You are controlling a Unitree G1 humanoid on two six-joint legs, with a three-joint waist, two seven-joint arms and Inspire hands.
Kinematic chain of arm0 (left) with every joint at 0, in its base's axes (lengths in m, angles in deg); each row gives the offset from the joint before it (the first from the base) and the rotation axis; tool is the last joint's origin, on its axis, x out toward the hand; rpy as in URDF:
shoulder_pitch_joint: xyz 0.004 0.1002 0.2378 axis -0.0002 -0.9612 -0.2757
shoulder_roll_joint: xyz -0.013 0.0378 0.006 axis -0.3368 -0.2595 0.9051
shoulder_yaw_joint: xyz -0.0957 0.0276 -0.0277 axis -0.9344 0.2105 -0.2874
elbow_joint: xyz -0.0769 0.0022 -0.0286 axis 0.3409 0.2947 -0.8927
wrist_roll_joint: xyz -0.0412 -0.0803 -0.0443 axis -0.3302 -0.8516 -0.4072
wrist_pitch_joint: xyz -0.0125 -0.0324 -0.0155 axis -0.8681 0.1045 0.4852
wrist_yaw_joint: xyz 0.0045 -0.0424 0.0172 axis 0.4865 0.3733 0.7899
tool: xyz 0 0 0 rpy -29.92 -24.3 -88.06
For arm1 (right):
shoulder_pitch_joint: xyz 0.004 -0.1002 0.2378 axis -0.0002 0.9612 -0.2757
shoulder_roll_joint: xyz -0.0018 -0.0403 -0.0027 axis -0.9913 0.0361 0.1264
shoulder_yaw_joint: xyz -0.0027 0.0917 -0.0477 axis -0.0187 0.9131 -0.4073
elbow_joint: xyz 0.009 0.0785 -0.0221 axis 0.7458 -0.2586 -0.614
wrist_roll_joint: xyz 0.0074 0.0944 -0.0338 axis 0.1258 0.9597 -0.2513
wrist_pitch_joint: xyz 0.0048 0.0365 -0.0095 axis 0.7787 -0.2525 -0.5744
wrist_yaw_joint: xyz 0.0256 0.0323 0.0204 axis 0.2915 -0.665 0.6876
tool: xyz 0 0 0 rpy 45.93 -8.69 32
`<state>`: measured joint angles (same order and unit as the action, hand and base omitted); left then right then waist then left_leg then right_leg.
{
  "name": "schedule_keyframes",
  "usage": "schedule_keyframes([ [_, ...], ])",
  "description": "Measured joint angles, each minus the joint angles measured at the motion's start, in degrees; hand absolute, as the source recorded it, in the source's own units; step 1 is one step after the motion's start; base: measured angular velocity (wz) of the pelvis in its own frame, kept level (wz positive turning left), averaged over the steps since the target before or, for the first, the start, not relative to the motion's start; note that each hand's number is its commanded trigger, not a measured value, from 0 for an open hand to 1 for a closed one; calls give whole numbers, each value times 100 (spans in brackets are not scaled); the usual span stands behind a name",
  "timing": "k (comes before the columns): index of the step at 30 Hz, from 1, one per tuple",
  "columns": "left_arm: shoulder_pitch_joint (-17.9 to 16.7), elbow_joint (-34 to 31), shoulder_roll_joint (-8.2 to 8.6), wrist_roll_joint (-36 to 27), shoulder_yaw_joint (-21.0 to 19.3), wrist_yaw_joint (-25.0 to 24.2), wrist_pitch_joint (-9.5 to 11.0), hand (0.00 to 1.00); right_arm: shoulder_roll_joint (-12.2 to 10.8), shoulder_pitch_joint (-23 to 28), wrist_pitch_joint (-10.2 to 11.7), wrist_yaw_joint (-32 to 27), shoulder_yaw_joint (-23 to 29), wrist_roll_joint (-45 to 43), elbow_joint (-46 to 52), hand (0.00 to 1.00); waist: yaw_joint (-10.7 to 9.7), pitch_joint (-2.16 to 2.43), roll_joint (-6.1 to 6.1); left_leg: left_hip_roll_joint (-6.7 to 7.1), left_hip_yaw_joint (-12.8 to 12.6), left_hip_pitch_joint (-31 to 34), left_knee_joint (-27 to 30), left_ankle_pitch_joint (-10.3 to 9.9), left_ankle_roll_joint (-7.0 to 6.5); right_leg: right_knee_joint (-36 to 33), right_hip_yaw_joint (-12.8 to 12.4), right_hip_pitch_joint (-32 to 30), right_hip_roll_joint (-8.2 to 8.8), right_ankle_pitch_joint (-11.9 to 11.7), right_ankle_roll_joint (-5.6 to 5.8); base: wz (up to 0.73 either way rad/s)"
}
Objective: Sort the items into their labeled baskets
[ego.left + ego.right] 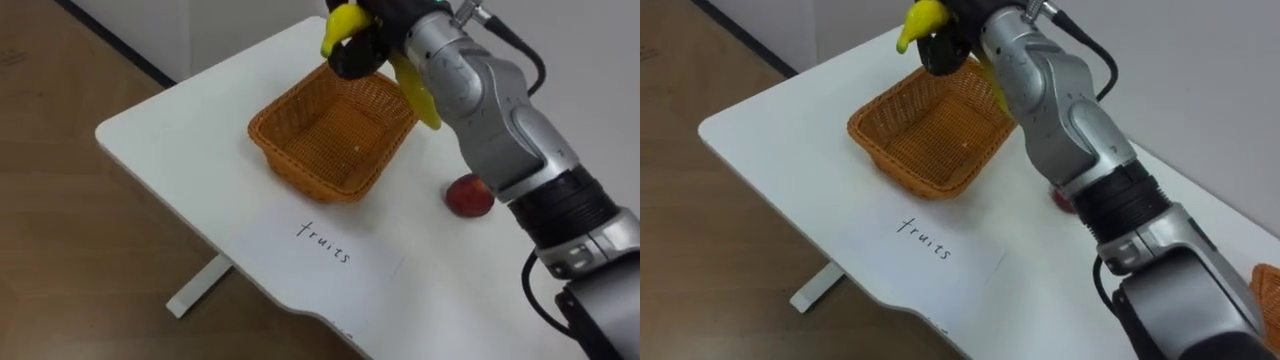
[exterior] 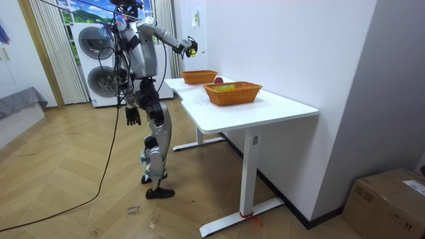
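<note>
Item in hand: one banana (image 1: 343, 22), yellow, carried by your right hand (image 1: 356, 56), with the fingers clamped round its middle so that one end sticks up past the hand and the other hangs down beside the wrist. Position: held in the air above the far rim of the wicker basket (image 1: 300, 168), not touching it. Basket: orange-brown, open-topped, nothing visible inside, standing on the white worktop (image 1: 170, 125) near its corner. Label: a paper sheet (image 1: 325, 243) handwritten "fruits" lies flat just in front of the basket, so you can take this as the right bin for the banana. Other stock: one red fruit (image 1: 468, 195), round, resting on the worktop just beside the basket on your right, not yet sorted. Second basket (image 2: 232, 93): stands further along the worktop, well apart from the first; it holds something yellow-green. Left hand (image 2: 133, 117): hangs at your side in the room view, idle; its fingers are open. Stance: you stand upright at the worktop's long front side with the right arm stretched forward. Step judged: delivery of the banana, carry nearly done. Next move calls for bringing the hand in over the basket's middle, lowering it, and only then parting the fingers, so the banana lands inside rather than on the rim.
</note>
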<state>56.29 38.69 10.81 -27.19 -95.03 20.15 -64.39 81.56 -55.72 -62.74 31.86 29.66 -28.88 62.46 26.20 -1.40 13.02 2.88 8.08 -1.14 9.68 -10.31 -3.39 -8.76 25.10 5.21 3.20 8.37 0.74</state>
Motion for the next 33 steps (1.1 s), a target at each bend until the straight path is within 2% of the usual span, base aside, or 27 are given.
schedule_keyframes([
  [2,7,0,-4,-7,45,0,1,0,-3,0,7,-111,-128,2,-5,97,86,-12,-16,-1,-1,0,-8,0,0,4,21,-4,0,6,10,0],
  [4,14,21,-7,-20,44,0,6,0,-4,0,38,-137,-255,0,-6,82,113,-12,-15,-3,-1,-6,-4,1,1,5,21,-4,-2,16,17,0],
  [6,17,43,-11,-43,41,0,7,0,-4,-1,77,-153,-387,1,-6,42,130,-9,-11,-5,-1,-13,-3,2,2,5,21,-5,-4,21,20,0],
  [8,15,44,-21,-42,43,0,10,0,-4,-1,95,-160,-497,3,-43,14,139,-3,5,-6,0,-12,-4,2,1,4,23,-6,-4,25,23,0],
  [10,16,45,-42,-37,51,0,15,0,-4,-1,94,-172,-566,2,-197,0,193,10,35,-5,0,-21,-8,2,1,4,24,-4,-3,26,24,0],
  [14,-9,64,-131,-36,64,-1,42,0,-5,-1,95,-186,-660,6,-572,0,256,12,104,-2,11,-14,-6,1,1,2,57,0,2,26,24,1],
  [20,-121,60,-224,-36,67,-22,36,0,-4,-1,86,-340,-660,5,-711,0,260,17,120,5,16,-7,0,2,1,2,133,0,10,26,24,0],
  [27,-138,63,-228,-39,71,-27,36,0,-4,-1,96,-382,-660,25,-725,0,258,16,119,5,30,-21,-5,1,1,4,186,33,13,26,25,0],
  [33,-123,63,-227,-40,180,-3,39,0,-4,1,209,-454,-661,87,-747,0,239,8,109,8,36,-47,-8,1,1,10,184,68,13,26,25,0],
])
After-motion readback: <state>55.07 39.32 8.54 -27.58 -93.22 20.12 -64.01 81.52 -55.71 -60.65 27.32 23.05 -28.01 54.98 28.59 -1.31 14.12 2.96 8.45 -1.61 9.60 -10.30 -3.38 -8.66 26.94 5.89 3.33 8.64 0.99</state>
